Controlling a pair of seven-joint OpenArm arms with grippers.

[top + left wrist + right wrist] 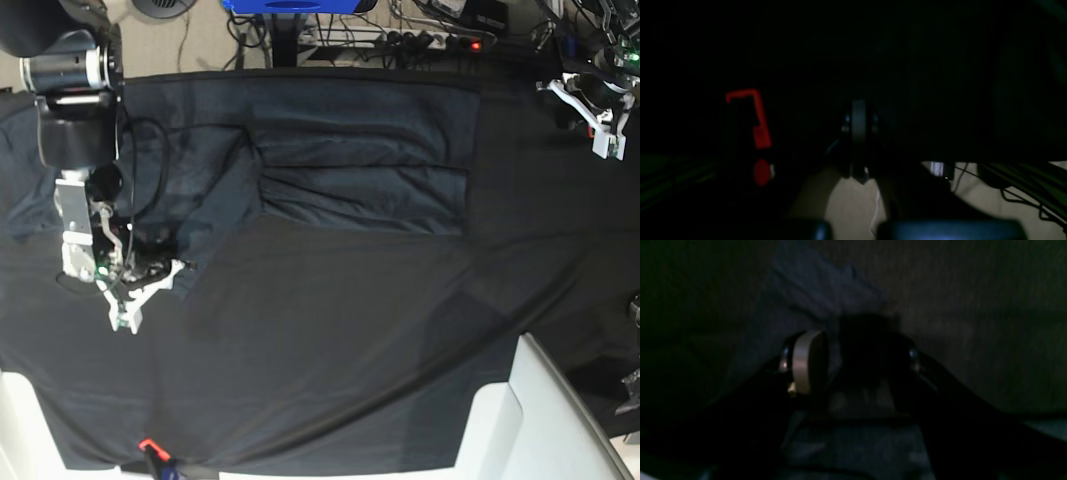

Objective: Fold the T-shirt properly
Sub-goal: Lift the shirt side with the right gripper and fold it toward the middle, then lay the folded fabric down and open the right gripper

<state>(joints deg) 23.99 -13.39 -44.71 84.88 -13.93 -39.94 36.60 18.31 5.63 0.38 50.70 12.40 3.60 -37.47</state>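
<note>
Right gripper [178, 268] on shirt sleeve
Jaws part-open; whether they pinch the soft, wrinkled knit shirt [360, 180] is unclear. Left gripper [858, 133] closed, empty, off the smooth tablecloth [330, 370].

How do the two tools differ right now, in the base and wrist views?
The right tool sits low at the T-shirt, at its sleeve end; the left tool is parked at the far table corner, away from the shirt. The right tool's jaws stand apart with cloth around them in its wrist view; the left tool is shut, holding nothing visible. Both have dark fingers.
</note>
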